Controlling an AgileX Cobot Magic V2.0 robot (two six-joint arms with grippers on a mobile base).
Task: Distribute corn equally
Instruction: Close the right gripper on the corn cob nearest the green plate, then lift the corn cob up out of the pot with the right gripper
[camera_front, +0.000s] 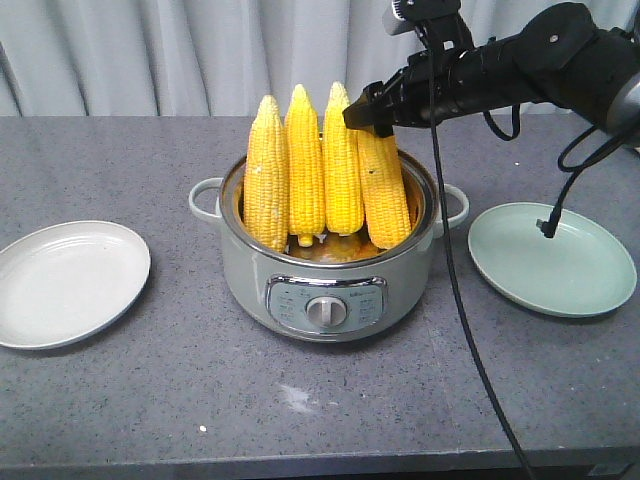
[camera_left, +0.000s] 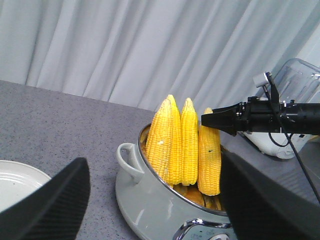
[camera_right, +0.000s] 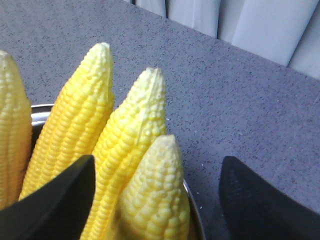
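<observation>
Seemingly stiff and slick, the corn (camera_front: 305, 170) was best gripped below its taper; right gripper (camera_front: 372, 115) jaws gaped around one tip, left gripper (camera_left: 152, 165) jaws hung open, empty.

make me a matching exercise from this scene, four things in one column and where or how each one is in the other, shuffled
Things:
1. white plate
2. green plate
3. corn cobs
4. right claw

Places or states:
A. standing upright in the pot
B. on the robot's right of the pot
C. open, at the tip of the rightmost cob
D. on the robot's left of the pot

Pairs: 1-D, 2-B, 3-A, 4-C
</observation>
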